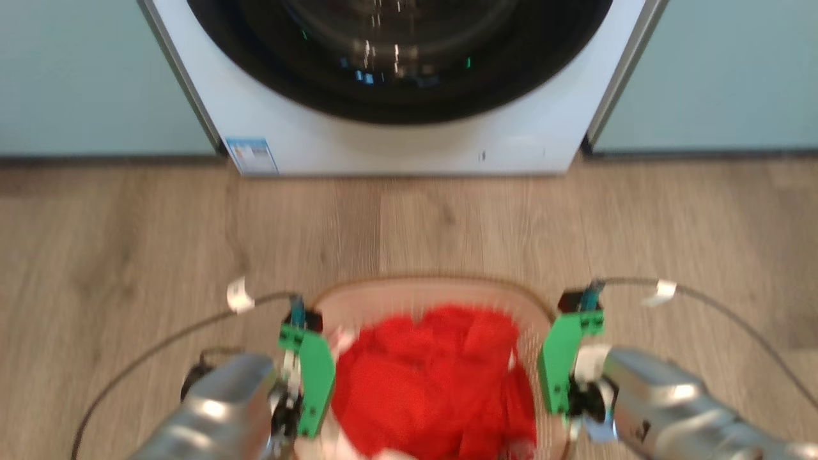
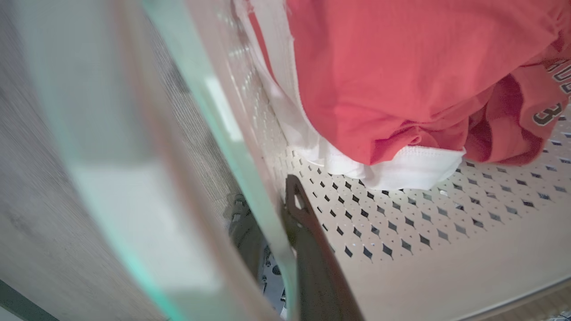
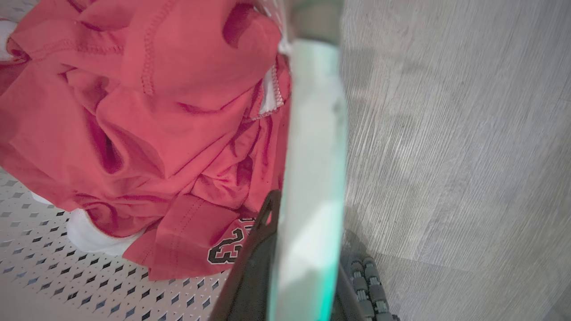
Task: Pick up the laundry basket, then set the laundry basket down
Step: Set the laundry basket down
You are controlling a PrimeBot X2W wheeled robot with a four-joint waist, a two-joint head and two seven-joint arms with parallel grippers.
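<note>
Here, at the far left of the head view, a thin dark cable (image 1: 160, 345) with a white tag arcs over the pale wood-plank floor (image 1: 128, 243) to the silver left forearm (image 1: 223, 402). That arm carries a green bracket and the left gripper (image 1: 305, 377), which sits at the left side of the small white perforated plastic laundry basket (image 1: 383, 297) with a brown woven-look rim. In the left wrist view, the left gripper (image 2: 267, 209) straddles the basket's side wall. One dark finger (image 2: 308, 249) lies inside against the wall and the other is just outside it, so the jaws stand narrow and grip the wall. The basket lies low in the middle of the head view, between the two grippers. It holds a crumpled red cloth garment (image 1: 434, 383) with dark printed numerals, lying over a white cloth (image 2: 401, 171). Beyond it, well apart across the floor, stands the large white front-loading washing machine (image 1: 396, 144) with a dark round door. To the right, the right gripper (image 1: 562, 364), also on a green bracket, meets the basket's right side. In the right wrist view, the right gripper (image 3: 308, 232) has one finger inside beside the garment and one outside over the floor. Its jaws are narrow and clamp the wall. The silver right forearm (image 1: 664, 396) follows.
</note>
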